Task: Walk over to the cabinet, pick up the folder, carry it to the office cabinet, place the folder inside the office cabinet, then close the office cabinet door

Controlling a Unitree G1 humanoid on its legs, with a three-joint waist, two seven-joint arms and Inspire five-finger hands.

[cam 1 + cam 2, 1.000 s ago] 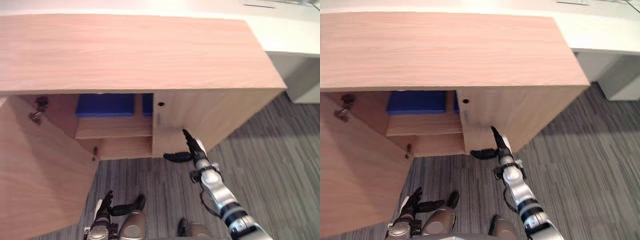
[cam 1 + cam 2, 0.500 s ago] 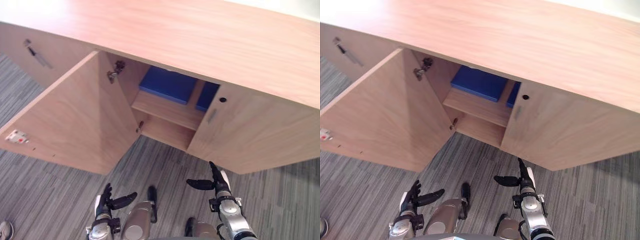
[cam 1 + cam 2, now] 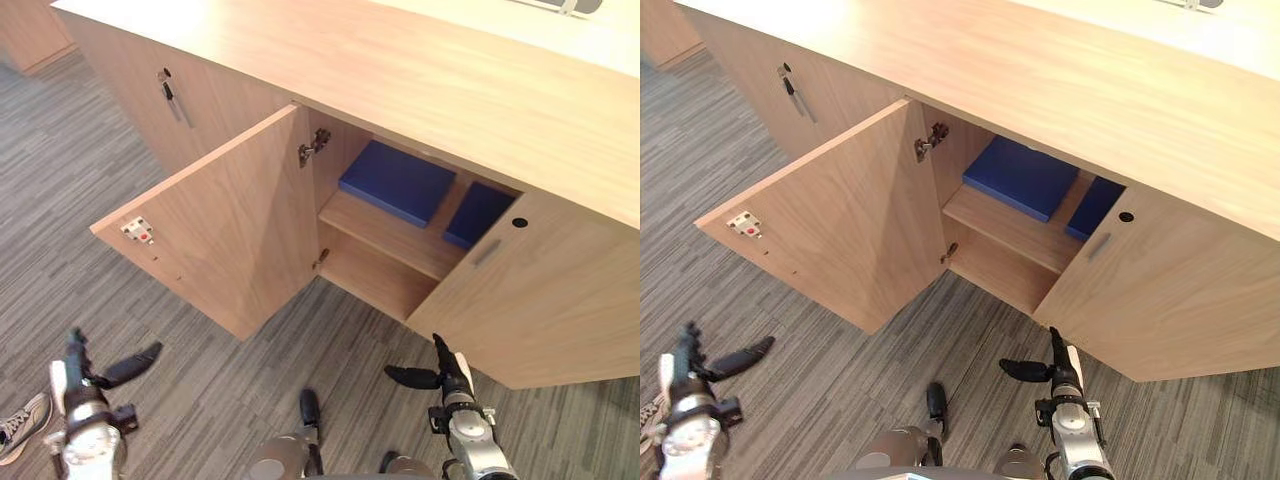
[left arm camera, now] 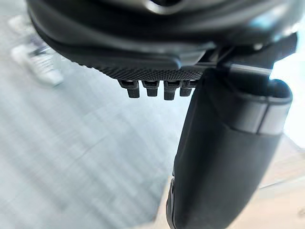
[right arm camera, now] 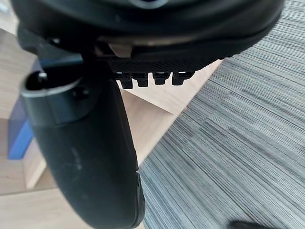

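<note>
A blue folder (image 3: 397,182) lies flat on the upper shelf inside the wooden cabinet (image 3: 400,70). A second blue item (image 3: 478,212) lies beside it on the right. The cabinet's left door (image 3: 230,240) stands wide open, and its right door (image 3: 540,300) is shut. My left hand (image 3: 78,385) hangs low over the carpet, off to the left of the open door, with straight fingers and nothing in it. Below the right door, my right hand (image 3: 448,375) is also open and empty. Its wrist view catches a strip of the blue folder (image 5: 21,129).
A closed cabinet door with a metal handle (image 3: 175,95) stands left of the open one. A person's shoe (image 3: 20,425) rests on the grey striped carpet (image 3: 120,150) at the lower left. The open door juts out over the floor between my left hand and the shelves.
The camera has swung, so the whole cabinet shifted in view. My right hand has come down off the right door. My left hand has swung out to the left.
</note>
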